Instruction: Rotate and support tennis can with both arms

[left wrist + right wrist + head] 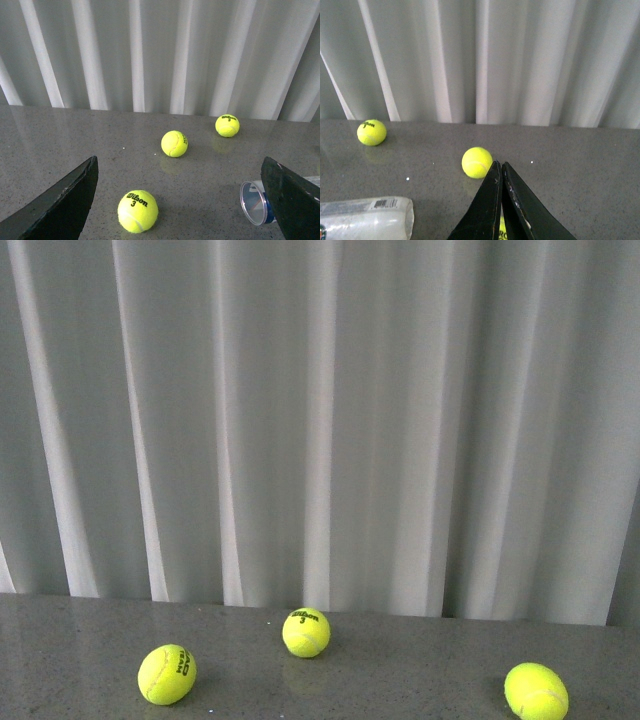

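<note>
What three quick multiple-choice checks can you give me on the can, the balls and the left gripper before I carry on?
1. Where is the tennis can?
A) lying on the grey tabletop
B) standing on a shelf
C) held in the air

2. How many tennis balls show in the front view?
A) one
B) three
C) five

3. The left gripper is:
A) shut on the can
B) shut on a ball
C) open

Answers:
1 A: the clear tube lies sideways on the table, its mouth showing.
2 B: three yellow-green balls sit before the curtain.
3 C: its fingers stand wide apart, gripping nothing.
</note>
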Robot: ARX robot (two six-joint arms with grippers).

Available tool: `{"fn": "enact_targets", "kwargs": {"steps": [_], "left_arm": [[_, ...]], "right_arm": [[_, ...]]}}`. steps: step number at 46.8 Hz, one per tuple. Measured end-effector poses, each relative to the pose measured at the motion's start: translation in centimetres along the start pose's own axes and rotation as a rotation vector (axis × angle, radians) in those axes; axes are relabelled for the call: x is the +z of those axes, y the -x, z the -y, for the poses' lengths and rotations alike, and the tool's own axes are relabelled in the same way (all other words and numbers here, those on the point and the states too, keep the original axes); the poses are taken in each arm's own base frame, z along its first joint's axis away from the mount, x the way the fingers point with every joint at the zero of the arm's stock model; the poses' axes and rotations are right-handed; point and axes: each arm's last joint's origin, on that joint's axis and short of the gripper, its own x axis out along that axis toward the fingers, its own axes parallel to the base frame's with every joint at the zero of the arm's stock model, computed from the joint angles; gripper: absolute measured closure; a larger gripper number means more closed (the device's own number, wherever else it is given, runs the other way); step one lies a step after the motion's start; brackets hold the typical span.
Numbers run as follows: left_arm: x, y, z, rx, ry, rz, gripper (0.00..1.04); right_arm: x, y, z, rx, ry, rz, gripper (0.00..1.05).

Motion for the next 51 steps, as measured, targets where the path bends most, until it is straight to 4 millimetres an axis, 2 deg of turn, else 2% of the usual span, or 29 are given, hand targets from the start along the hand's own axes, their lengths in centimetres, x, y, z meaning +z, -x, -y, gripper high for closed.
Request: {"fn": "enact_targets", "kwargs": {"steps": [14,51], "left_arm": [[0.0,0.0,0.0,0.0,0.0,0.0,0.07],[0.0,0.0,0.0,0.0,0.0,0.0,0.07]], "right_arm": [[0.0,2.2,0.0,0.004,0.0,-0.002,1.01],[0.4,4.6,0.0,0.006,0.0,0.016,1.01]]}}
